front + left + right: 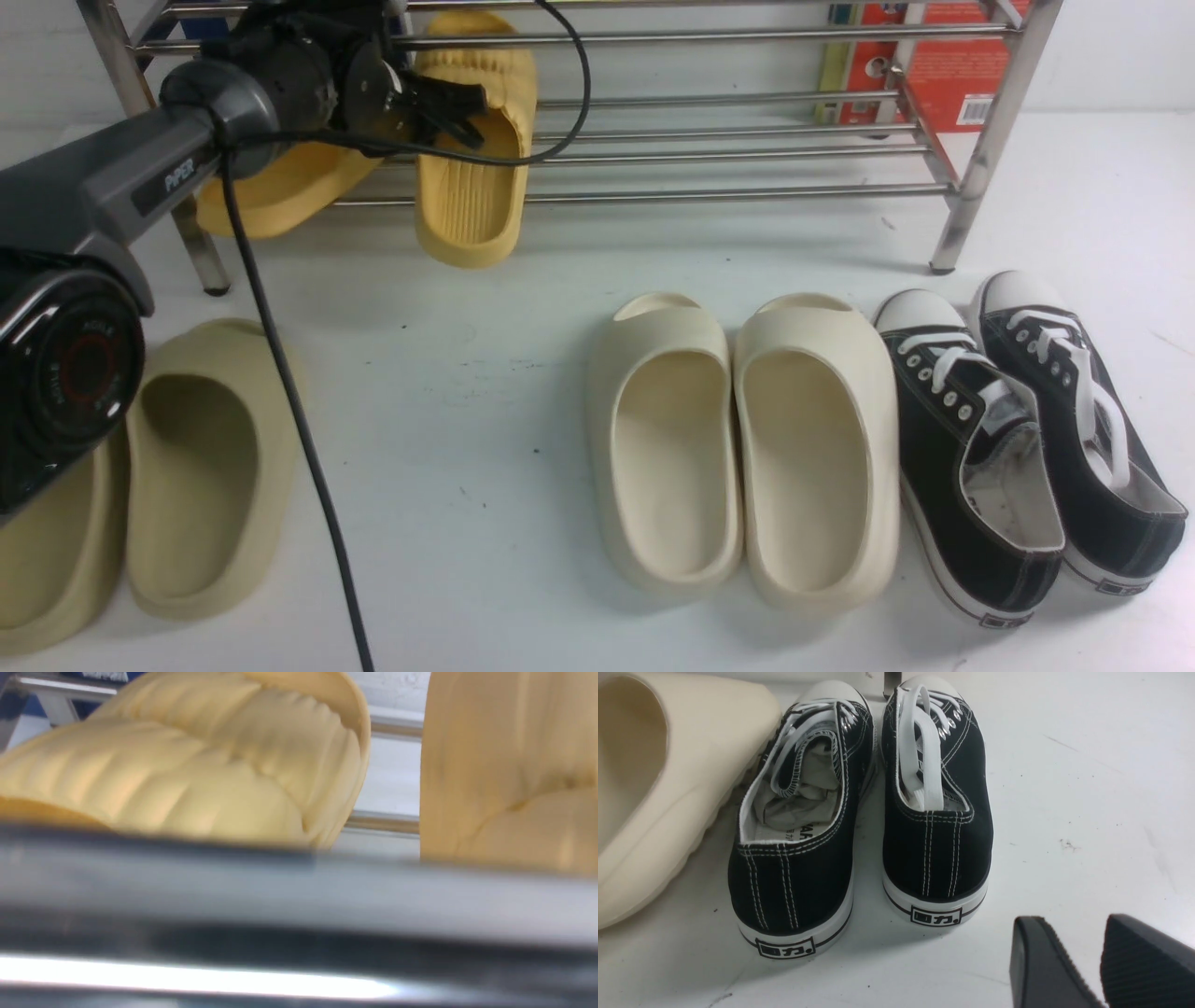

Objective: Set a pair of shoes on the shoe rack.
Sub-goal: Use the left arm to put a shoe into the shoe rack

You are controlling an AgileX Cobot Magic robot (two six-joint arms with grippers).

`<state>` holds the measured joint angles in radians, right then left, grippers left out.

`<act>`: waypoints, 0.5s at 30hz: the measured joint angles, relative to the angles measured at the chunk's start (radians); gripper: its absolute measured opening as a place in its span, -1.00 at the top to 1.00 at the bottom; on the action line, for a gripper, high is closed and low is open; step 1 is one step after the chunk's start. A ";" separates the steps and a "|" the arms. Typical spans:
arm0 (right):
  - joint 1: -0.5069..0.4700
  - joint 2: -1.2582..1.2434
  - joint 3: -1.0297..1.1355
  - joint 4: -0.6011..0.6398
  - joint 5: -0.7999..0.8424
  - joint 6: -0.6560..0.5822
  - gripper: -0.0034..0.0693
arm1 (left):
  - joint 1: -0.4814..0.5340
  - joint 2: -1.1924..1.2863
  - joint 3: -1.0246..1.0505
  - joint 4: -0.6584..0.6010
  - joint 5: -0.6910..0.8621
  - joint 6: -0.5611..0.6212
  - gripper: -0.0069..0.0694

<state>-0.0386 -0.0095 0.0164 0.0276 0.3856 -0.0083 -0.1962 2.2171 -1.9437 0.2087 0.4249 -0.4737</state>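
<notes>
The shoe rack point(747, 195) stands at the back of the white table. One yellow slide point(471, 187) lies tilted on its lower tier, heel hanging over the front bar. The other yellow slide point(280, 191) lies to its left on the same tier, partly hidden by my left arm. My left gripper point(464, 114) reaches over the first slide's footbed; its fingers are nearly closed. The left wrist view shows both ribbed straps point(201, 774) behind a blurred chrome bar point(299, 905) that hides the jaws. My right gripper point(1069, 924) is open and empty over bare table.
Cream-white slides point(738, 448) sit in the middle foreground, black canvas sneakers point(1027, 439) to their right, khaki slides point(187, 467) at the left under my left arm. A red box point(952, 65) stands behind the rack. A black cable point(289, 401) hangs from the left arm.
</notes>
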 joint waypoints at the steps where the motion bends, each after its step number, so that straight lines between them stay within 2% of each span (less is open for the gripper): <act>1: 0.000 0.000 0.000 0.000 0.000 0.000 0.25 | 0.000 0.000 0.000 0.000 -0.004 0.000 0.54; 8: 0.000 0.000 0.000 0.000 0.000 0.000 0.25 | 0.000 0.000 0.000 0.002 -0.016 -0.002 0.30; 11: 0.000 0.000 0.000 0.000 0.000 0.000 0.25 | 0.000 0.000 0.000 0.000 -0.017 -0.037 0.15; 15: 0.000 0.000 0.000 0.000 0.000 0.000 0.25 | 0.000 -0.011 0.000 -0.005 -0.012 -0.076 0.08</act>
<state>-0.0386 -0.0095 0.0164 0.0276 0.3856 -0.0083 -0.1962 2.2064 -1.9437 0.2040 0.4125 -0.5496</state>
